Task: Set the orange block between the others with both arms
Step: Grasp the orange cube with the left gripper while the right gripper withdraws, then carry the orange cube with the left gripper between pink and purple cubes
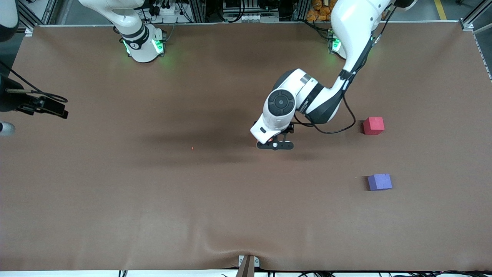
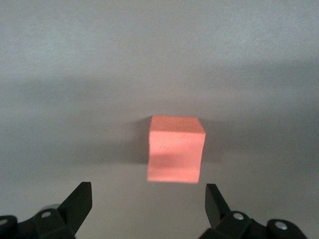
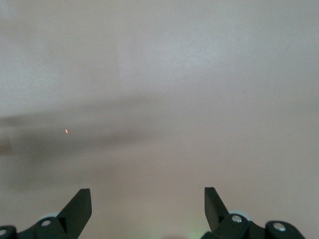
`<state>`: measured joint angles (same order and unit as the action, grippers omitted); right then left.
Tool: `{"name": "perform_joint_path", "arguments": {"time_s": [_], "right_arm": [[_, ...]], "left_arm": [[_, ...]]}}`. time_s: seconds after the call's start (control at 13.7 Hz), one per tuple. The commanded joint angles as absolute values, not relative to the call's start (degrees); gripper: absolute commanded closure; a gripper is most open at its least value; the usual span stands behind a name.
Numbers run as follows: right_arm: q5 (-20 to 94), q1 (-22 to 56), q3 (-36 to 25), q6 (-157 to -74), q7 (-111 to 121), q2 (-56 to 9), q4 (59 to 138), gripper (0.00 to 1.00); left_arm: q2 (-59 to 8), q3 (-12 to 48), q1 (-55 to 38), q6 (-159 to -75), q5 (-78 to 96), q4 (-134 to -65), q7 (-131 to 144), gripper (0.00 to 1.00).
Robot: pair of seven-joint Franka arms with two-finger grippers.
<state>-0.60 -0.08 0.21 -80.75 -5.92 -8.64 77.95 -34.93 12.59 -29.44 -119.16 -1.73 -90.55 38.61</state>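
Purple cube (image 1: 379, 182) nearest the front camera, toward the left arm's end of the table (image 1: 153, 200); red cube (image 1: 373, 125) farther back, gap between them free. Orange block (image 2: 176, 149) mid-table, almost hidden under the left tool (image 1: 275, 145), not yet gripped. Left tool spread wide, fingers (image 2: 79, 201) either side of the block's line. Best lowered straight, block centred, then pinched on flat faces. Right tool (image 3: 147, 209) spread too, over bare table at the right arm's end, waiting.
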Motion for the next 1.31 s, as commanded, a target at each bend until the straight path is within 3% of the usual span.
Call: {"name": "perform_joint_path", "arguments": {"time_s": [0.0, 0.51, 0.66, 0.95, 1.24], "right_arm": [[-1.9, -1.0, 1.1, -81.5, -3.6, -6.6, 80.3, 0.00], [-0.9, -1.5, 1.1, -83.5, -4.0, -7.2, 84.0, 0.00], [-0.9, -1.3, 1.0, -86.1, -4.3, -7.2, 86.1, 0.00], [-0.4, -1.6, 1.1, -87.1, -4.4, -7.2, 87.0, 0.00], [1.4, -1.6, 1.0, -85.4, -4.3, -6.4, 86.3, 0.00]], "left_arm": [[-37.4, 12.0, -31.2, -122.4, -1.8, -89.6, 40.9, 0.00], [-41.4, 12.0, -32.1, -125.6, -3.9, -89.8, 41.3, 0.02], [-42.2, 12.0, -32.3, -125.8, -5.1, -89.8, 41.2, 0.27], [-41.8, 11.8, -31.7, -125.3, -5.2, -90.8, 42.2, 0.99], [-33.2, 11.3, -23.5, -114.5, -5.5, -90.9, 42.1, 1.00]]}}
